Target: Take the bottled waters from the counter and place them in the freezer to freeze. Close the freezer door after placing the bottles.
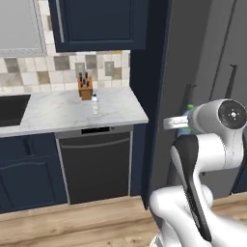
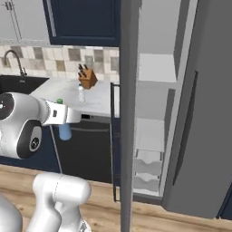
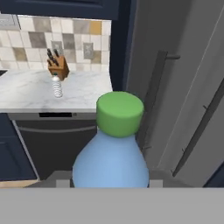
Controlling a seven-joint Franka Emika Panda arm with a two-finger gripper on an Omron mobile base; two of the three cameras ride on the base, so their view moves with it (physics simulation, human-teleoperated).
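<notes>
End effector (image 2: 68, 122) grips the blue bottle (image 3: 111, 153), off the desk (image 1: 58, 113). Clear bottle (image 1: 95, 105) stands on the desk; freezer door (image 2: 129, 113) open. Judged: both placements and door closing remain

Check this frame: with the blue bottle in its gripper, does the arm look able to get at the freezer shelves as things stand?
Probably yes. The freezer door stands open, edge-on, and the white shelves lie bare behind it. The gripper, shut on the blue bottle, is left of that door, so it must swing round the edge first.
</notes>
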